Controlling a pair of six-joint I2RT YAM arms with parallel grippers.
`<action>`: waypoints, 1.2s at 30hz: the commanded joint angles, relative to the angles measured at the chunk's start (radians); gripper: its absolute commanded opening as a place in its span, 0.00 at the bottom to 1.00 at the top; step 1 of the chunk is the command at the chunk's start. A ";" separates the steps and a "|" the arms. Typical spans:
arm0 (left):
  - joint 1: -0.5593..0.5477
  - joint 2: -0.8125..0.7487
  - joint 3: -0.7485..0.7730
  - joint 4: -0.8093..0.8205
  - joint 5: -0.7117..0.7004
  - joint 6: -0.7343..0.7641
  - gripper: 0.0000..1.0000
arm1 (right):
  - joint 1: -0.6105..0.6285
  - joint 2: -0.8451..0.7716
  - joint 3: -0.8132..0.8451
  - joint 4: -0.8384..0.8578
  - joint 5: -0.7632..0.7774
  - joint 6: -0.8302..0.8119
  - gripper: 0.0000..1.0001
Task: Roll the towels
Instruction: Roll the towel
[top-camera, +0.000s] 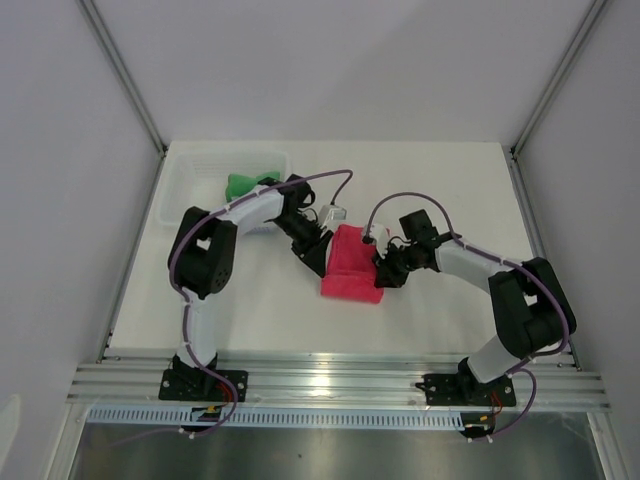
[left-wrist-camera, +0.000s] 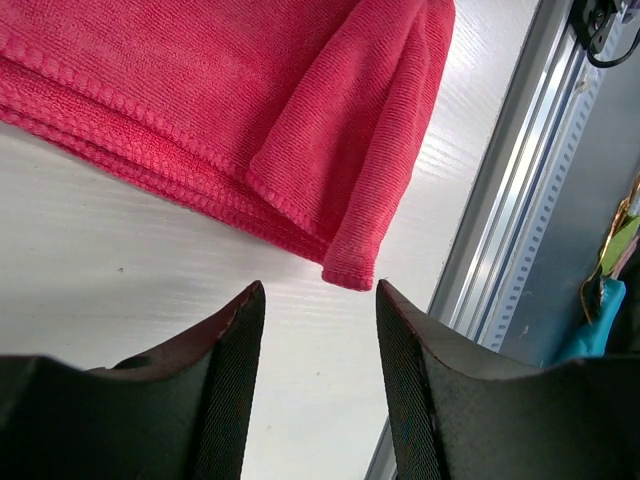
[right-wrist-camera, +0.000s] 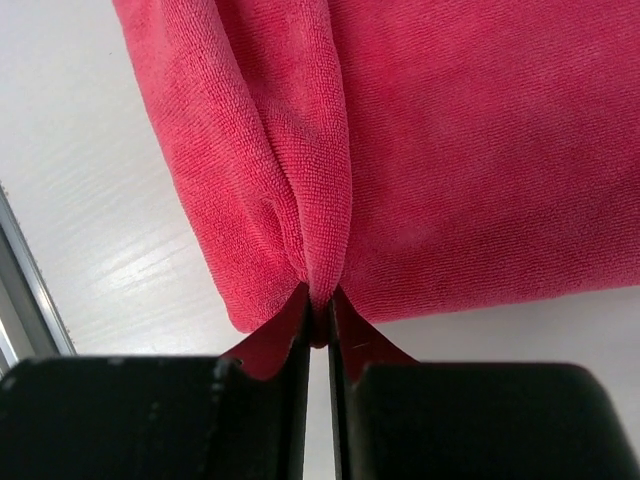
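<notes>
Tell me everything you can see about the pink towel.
The pink towel is soft, looped, microfibre-looking cloth with stitched hems, folded over into a thick bundle of several layers. It lies on the white table near the middle, between the two arms. The right gripper pinches a raised fold at one edge, jaws shut on it. The left gripper stands open just off a hemmed corner and appears not to touch it.

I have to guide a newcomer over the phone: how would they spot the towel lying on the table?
Start from the white table and its white basket at the far left corner. Right of the basket, near the table's middle, lies the pink towel, folded. The green towel, the only other cloth visible, sits in the basket.
</notes>
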 joint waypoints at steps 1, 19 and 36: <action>0.002 -0.048 0.038 -0.008 0.057 0.046 0.52 | -0.003 0.027 0.056 0.020 0.045 0.037 0.12; -0.075 0.098 0.117 -0.058 0.067 0.043 0.13 | -0.037 0.022 0.066 0.057 0.082 0.108 0.30; -0.075 0.130 0.160 0.067 -0.045 -0.186 0.01 | -0.103 -0.191 0.051 0.089 0.076 0.239 0.37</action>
